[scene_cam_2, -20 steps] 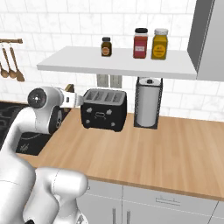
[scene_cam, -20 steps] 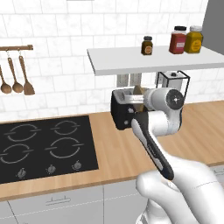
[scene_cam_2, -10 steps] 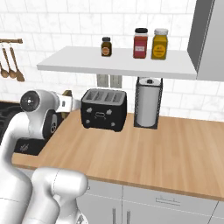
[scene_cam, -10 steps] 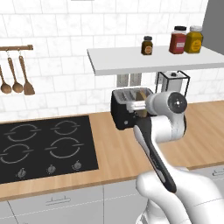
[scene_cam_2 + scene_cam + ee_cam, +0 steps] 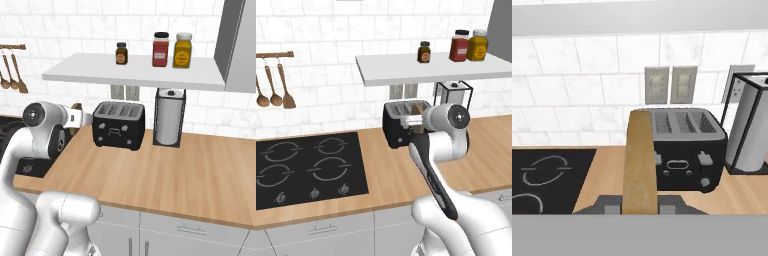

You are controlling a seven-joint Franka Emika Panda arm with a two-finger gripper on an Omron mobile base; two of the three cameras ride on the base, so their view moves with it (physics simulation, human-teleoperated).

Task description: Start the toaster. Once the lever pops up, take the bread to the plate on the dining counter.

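Now | end effector (image 5: 640, 210) clamped on one bread (image 5: 639, 160) | one toaster (image 5: 684, 150) | three shelf jars (image 5: 161, 49)

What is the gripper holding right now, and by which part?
The gripper holds the thin tan-brown slice of bread, pinched edge-on at its near end.

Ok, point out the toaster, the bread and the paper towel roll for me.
toaster (image 5: 119, 131), right base view, middle of its black front face.
bread (image 5: 639, 165), hand view, middle of the tan slice's near edge.
paper towel roll (image 5: 168, 118), right base view, middle of the grey roll inside its wire stand.
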